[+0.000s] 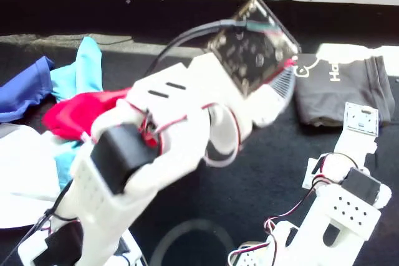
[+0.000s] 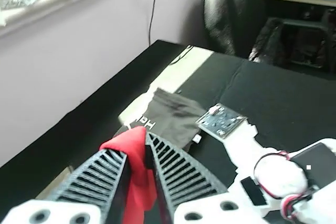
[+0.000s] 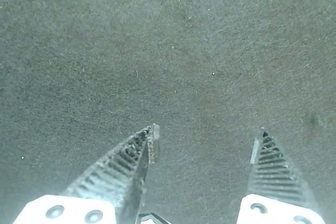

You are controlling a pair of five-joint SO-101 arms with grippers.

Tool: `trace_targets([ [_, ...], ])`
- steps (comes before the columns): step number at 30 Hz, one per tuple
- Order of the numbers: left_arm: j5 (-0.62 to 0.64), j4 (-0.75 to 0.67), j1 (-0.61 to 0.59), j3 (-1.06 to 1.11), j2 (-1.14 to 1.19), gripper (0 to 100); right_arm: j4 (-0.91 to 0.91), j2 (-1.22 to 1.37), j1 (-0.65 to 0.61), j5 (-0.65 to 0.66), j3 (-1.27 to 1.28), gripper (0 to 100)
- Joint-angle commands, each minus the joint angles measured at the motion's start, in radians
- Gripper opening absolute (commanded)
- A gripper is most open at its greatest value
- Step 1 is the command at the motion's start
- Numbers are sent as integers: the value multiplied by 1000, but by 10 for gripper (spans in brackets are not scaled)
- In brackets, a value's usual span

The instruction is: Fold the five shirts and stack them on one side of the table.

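The right gripper (image 3: 207, 135) is hanging over the black table (image 3: 157, 51) with its fingers spread apart. The left gripper (image 2: 137, 142) is clamping the red shirt (image 2: 135, 177), holding it raised. Beyond, the folded grey shirt (image 1: 343, 88) is lying at the far right, while a blue shirt (image 1: 25, 88), a teal shirt (image 1: 84, 66) and a white shirt (image 1: 22, 179) are lying crumpled at the left.
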Motion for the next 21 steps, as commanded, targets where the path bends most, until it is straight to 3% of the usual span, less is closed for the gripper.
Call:
trace_targets([
  [1,-2,-17,7,-45,1,10,-8,-16,10,-5,2,277],
  [7,2,40,-148,101,99,19,-7,-16,10,-9,2,277],
  [11,11,63,-242,245,185,130,-5,-16,10,-9,2,277],
  [14,103,61,-289,326,236,186,-5,-16,10,-6,2,277],
  [21,126,100,-464,309,194,194,-5,-15,-2,-3,2,277],
])
